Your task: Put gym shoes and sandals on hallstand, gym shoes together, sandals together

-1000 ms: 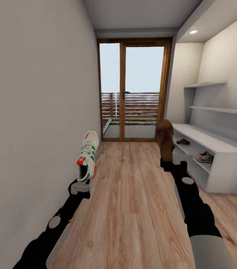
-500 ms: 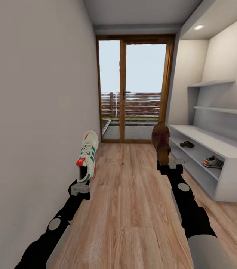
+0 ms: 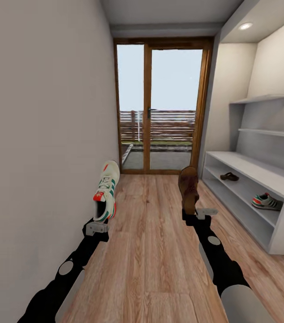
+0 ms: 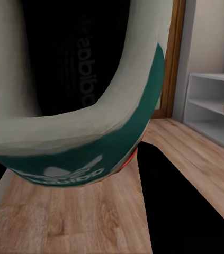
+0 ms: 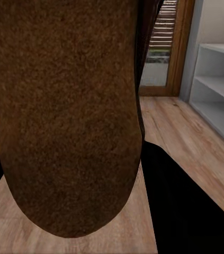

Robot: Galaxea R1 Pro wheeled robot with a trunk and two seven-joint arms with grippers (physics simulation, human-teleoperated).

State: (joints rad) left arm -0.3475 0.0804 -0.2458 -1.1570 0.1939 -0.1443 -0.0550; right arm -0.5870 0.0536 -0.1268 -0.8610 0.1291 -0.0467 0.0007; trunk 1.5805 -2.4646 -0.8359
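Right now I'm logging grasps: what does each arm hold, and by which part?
Left end effector: sneaker, by its heel. Right end effector: sandal, by its lower end.

the head view looks from high on the robot forward and down the corridor floor (image 3: 155,251), taking in both arms, the glass door (image 3: 162,105) at the far end and the hallstand (image 3: 249,197) along the right. the left wrist view sits pressed up close behind the held gym shoe (image 4: 74,106), facing the same way. the right wrist view is equally tight behind the held sandal (image 5: 64,111); all three views share the floor, door frame and hallstand shelves.
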